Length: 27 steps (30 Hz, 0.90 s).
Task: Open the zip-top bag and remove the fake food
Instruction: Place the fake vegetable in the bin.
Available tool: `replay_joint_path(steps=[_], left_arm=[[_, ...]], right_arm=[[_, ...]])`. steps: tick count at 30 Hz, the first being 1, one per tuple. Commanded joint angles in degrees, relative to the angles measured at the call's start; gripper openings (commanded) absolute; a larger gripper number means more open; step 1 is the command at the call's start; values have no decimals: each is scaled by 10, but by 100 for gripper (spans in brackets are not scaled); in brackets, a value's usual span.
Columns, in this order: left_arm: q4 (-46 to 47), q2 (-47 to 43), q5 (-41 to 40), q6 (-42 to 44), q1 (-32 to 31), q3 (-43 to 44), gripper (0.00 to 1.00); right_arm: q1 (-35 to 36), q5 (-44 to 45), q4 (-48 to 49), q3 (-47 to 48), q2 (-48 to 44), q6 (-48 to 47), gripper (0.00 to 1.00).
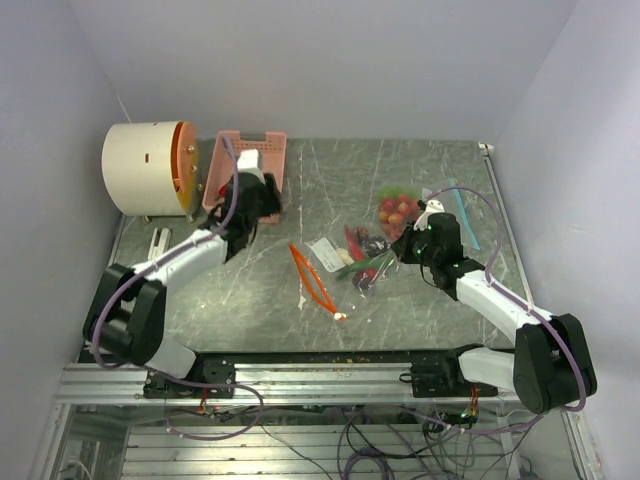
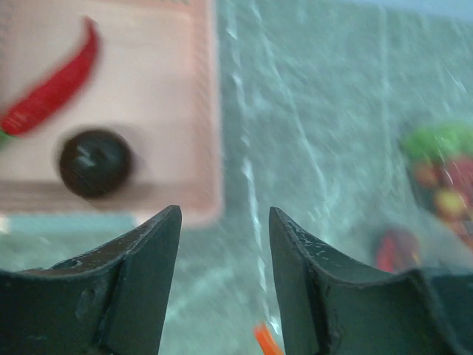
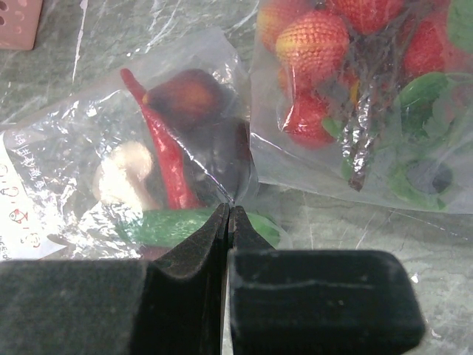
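The left arm reaches forward and to the right, elbow bent, its wrist over the near right corner of the pink basket [image 1: 232, 150]; the left gripper [image 2: 222, 218] points at a shallow slant toward the grey table [image 1: 250, 310] just beside the basket's wall [image 2: 211, 148], its jaws parted with nothing between them; inside the basket lie a chilli [image 2: 53, 87] and a dark ball [image 2: 94, 163]. The right arm stretches forward and inward from its base, forearm angled toward the middle of the table, wrist tipped down; the right gripper [image 3: 228, 212] has its fingers pressed tight together at the right edge of the zip-top bag [image 3: 81, 140], and I cannot tell whether any plastic is caught between them. The bag lies flat on the table, right of centre, with fake food [image 3: 188, 96] inside it: a red pepper [image 3: 166, 166], a dark purple piece, a green piece [image 3: 170, 225] and a pale piece [image 3: 122, 174]. Touching it on the far right lies a second clear bag [image 3: 318, 159] of red and green toys; an orange loop [image 1: 315, 280] lies on the table between the two arms; a white drum [image 1: 145, 168] stands left of the basket.
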Motion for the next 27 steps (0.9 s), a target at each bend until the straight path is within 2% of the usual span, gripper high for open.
replay_joint_path(steps=[1,4,7,12,16,21,27], left_arm=[[31,-72,-4,-47,-60,-93,58],[26,-140,19,-87,-74,-164,52],[28,-215,54,-124,-85,-231,42],[55,-261,146,-171,-112,-300,40],[125,-241,204,-221,-139,-341,40],[118,-186,173,-225,-184,-337,39],[167,-101,162,-230,-227,-302,40]], right_arm=[[-2,6,-3,13,-18,-7,0],[-2,6,-5,9,-27,-6,0],[-3,4,-2,5,-30,-4,0],[-3,-2,8,9,-21,0,0],[-3,-10,12,16,-14,2,0],[-2,-21,16,16,-16,6,0],[-3,-22,15,12,-23,6,0]])
